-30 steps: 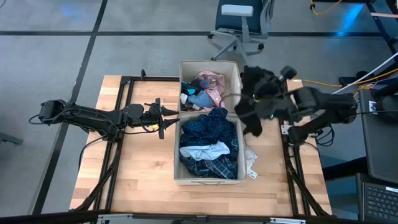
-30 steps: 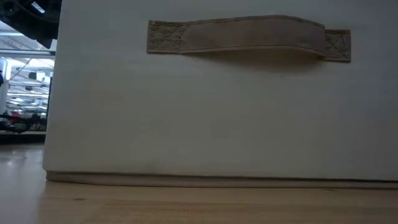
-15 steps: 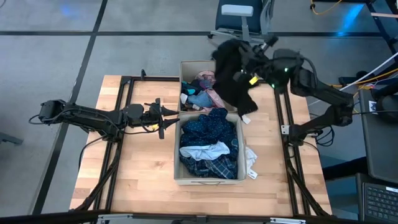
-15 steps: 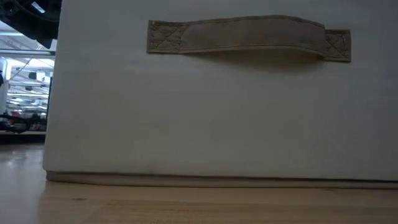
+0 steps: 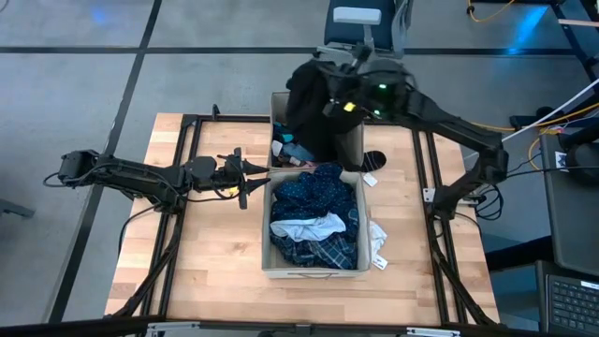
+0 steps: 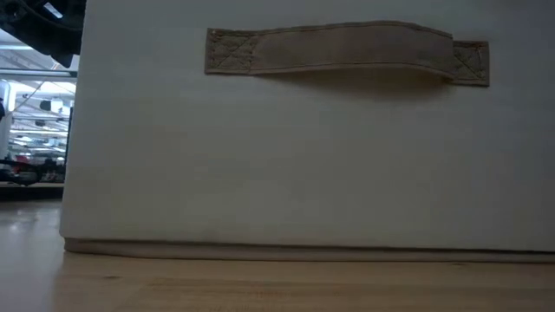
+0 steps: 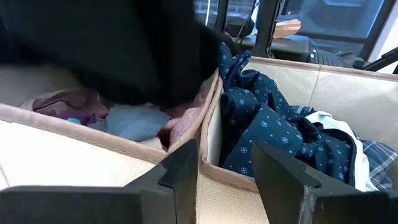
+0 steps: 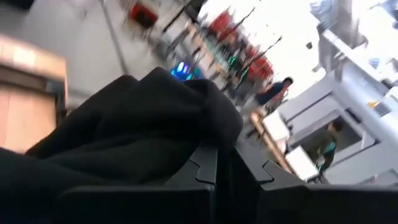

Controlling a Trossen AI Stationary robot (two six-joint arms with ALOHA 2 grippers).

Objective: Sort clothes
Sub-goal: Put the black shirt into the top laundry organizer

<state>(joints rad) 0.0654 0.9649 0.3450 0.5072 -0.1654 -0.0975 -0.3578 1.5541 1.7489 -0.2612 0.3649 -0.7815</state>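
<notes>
Swinging leftward, right gripper now hangs the black fabric garment over the far beige bin, fingers clamped on it for dropping; left gripper waits, fingers apart.

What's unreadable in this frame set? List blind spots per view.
- Low view: the near bin fills the picture and hides the clothes and the right arm.
- High view: the black garment held by the right gripper covers most of the far bin, so its contents are mostly hidden.
- Right wrist view: the black garment fills the foreground and blocks the table; background is blurred.
- Left wrist view: the garment's upper part is cut off by the edge.
</notes>
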